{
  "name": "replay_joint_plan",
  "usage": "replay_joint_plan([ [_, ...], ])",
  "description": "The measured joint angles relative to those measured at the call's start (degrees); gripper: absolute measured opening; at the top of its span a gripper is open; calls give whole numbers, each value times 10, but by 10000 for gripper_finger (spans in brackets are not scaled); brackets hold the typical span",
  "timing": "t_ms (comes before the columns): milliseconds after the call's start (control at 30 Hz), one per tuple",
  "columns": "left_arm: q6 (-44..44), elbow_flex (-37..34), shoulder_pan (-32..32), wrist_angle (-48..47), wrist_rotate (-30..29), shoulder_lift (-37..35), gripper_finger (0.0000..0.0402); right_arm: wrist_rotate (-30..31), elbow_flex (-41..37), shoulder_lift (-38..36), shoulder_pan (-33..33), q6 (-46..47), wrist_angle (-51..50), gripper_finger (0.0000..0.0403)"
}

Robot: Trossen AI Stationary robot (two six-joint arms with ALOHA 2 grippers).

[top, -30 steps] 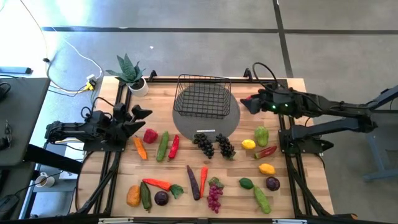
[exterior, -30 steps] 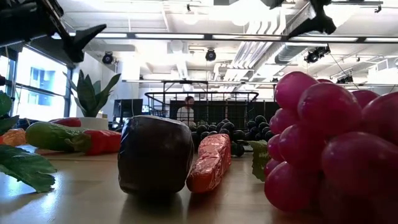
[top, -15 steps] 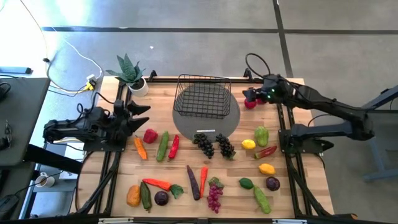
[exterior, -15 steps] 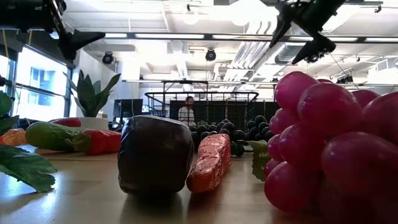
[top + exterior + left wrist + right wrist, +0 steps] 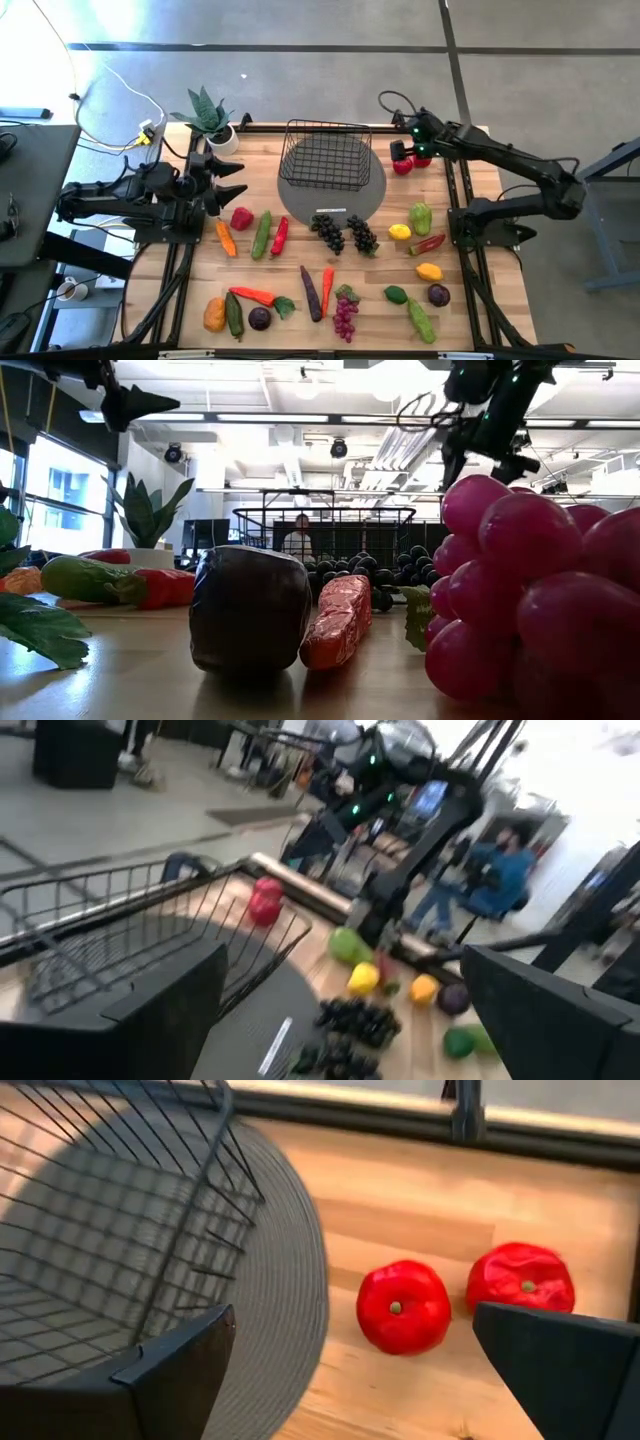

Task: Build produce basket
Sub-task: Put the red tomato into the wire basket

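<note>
The basket (image 5: 326, 155) sat empty on the grey disc (image 5: 372, 190) at the tabletop's (image 5: 470, 300) far middle; produce lay spread across the boards. The right tool (image 5: 350, 1370) hung released above two apples (image 5: 404, 1306) just beside the disc. Risk: they nearly touch, so a finger could nudge one rolling. The left tool (image 5: 232, 180) waited released by the pepper (image 5: 241, 217).

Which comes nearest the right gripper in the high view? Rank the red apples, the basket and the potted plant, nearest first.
From the right gripper:
1. Red apples, just beside it, on the table's right far part.
2. Basket, on the grey disc at centre.
3. Potted plant, at the far left corner.
</note>
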Motion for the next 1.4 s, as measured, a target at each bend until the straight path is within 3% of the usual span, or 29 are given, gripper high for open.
replay_joint_plan([
  [267,-7,48,0,-86,-21,47,390,-2,0,73,-5,23,0,392],
  [600,-35,50,0,-140,-20,72,390,2,0,142,-25,48,-1,392],
  [1400,-35,50,0,-151,-18,87,390,27,0,267,-37,46,17,392],
])
